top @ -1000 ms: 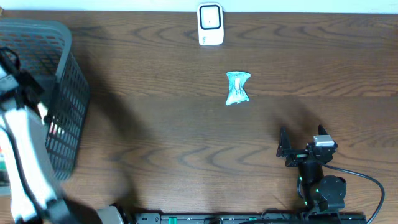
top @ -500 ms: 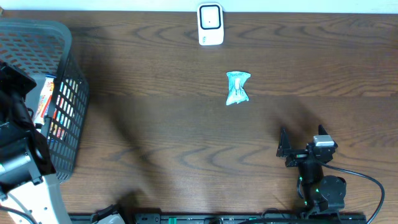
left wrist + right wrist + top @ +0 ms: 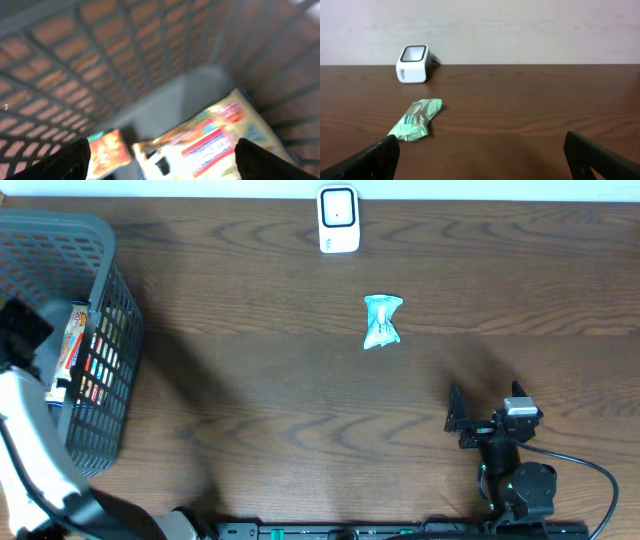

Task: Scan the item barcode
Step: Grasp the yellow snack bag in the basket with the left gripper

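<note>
My left gripper [image 3: 162,161] hangs above the grey mesh basket [image 3: 112,300] with its fingers spread wide and nothing between them. Directly beneath it a yellow, red and white snack packet [image 3: 210,140] lies on the basket floor. A small orange packet [image 3: 106,154] lies just beside it. My right gripper [image 3: 490,157] is also parted and empty, well above the wooden table [image 3: 250,400] near the front edge.

The item I judge is meant for scanning is the teal packet [image 3: 416,120]. It lies flat on the open table, apart from everything. The white barcode scanner [image 3: 413,64] stands at the far edge beyond it, and my right gripper is the nearer arm on the near side.

Several things could go wrong from here:
- **Basket:** my left fingers are above the mesh walls, so a slanted descent could hook a finger on the grid and drag or tip the basket.
- **Packet:** it looks thin and crinkly, so a pinch from above may scrape the table, catch only a twisted end, or let the wrapper slide out.
- **Barcode:** I cannot tell which face carries it. If it faces down or is creased, the scanner window may not read it.
- **Scanner:** it looks light, so a close approach could knock it.
</note>
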{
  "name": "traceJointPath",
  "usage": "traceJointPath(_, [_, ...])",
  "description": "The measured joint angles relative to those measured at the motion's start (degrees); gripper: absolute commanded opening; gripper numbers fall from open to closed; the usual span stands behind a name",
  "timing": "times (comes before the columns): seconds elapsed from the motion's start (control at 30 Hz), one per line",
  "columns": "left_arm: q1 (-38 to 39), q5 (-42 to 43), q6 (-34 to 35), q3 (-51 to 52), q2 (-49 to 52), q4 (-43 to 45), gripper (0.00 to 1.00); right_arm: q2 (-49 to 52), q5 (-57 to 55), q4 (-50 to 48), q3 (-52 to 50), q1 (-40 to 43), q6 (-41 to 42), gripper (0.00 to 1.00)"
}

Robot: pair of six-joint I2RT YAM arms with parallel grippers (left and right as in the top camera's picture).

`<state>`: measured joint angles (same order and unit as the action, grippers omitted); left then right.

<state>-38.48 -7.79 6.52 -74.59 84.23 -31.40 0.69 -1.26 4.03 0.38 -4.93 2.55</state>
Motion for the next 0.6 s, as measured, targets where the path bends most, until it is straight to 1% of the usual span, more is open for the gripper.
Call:
traceJointPath(0.07, [-2.9, 2.9, -1.6, 0.0, 3.3, -1.3, 0.91, 0.0, 0.0, 0.0, 0.0, 0.0, 0.0, 0.99])
traceJointPath(0.13, [-3.9, 5.4, -3.7, 0.0, 5.4, -1.9, 0.92, 0.0, 0.0, 0.0, 0.0, 0.0, 0.0, 0.99])
traceJointPath(0.2, [-4.1, 8.5, -6.7, 0.0, 8.6, -2.2, 0.92, 0.0, 0.0, 0.0, 0.0, 0.0, 0.0, 0.99])
traceJointPath(0.27, [-3.8, 10.1, -8.2, 0.0, 11.2, -2.4, 0.92, 0.0, 0.0, 0.0, 0.0, 0.0, 0.0, 0.99])
traceJointPath(0.3, [-3.7, 11.0, -8.8, 0.0, 12.2, -2.5, 0.96, 0.0, 0.0, 0.0, 0.0, 0.0, 0.0, 0.99])
traceJointPath(0.33, [-3.6, 12.1, -9.4, 0.0, 13.7, -2.7, 0.97, 0.0, 0.0, 0.0, 0.0, 0.0, 0.0, 0.99])
traceJointPath(0.47, [-2.6, 15.3, -11.1, 0.0, 20.5, -2.9, 0.98, 0.0, 0.0, 0.0, 0.0, 0.0, 0.0, 0.99])
traceJointPath(0.6, [-2.5, 16.5, -9.8, 0.0, 25.0, -2.9, 0.98, 0.0, 0.0, 0.0, 0.0, 0.0, 0.0, 0.99])
